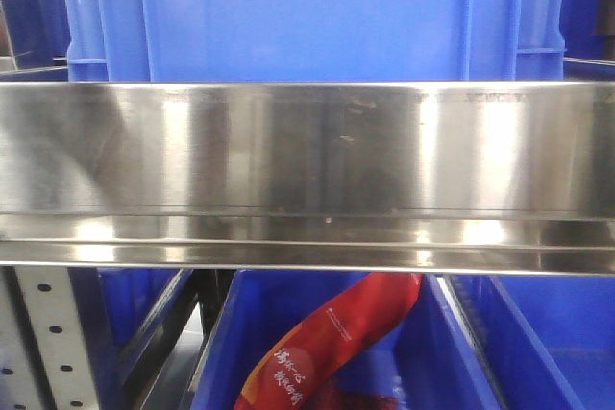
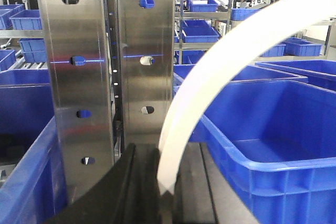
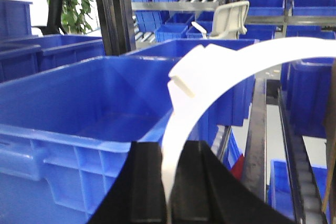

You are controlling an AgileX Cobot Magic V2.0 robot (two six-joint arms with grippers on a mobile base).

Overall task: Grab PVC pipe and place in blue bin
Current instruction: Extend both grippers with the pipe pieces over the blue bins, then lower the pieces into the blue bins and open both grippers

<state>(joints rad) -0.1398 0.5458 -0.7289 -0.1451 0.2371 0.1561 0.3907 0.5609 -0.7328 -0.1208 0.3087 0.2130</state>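
Left wrist view — the left gripper (image 2: 167,195) has no PVC pipe between its jaws; the right gripper (image 3: 169,192) has none either.

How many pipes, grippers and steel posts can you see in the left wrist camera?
PVC pipe: 0
left gripper: 1
perforated steel posts: 2
Total: 3

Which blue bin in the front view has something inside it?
The lower middle bin, under the steel shelf: a red bag lies in it. The lower right bin shows none.
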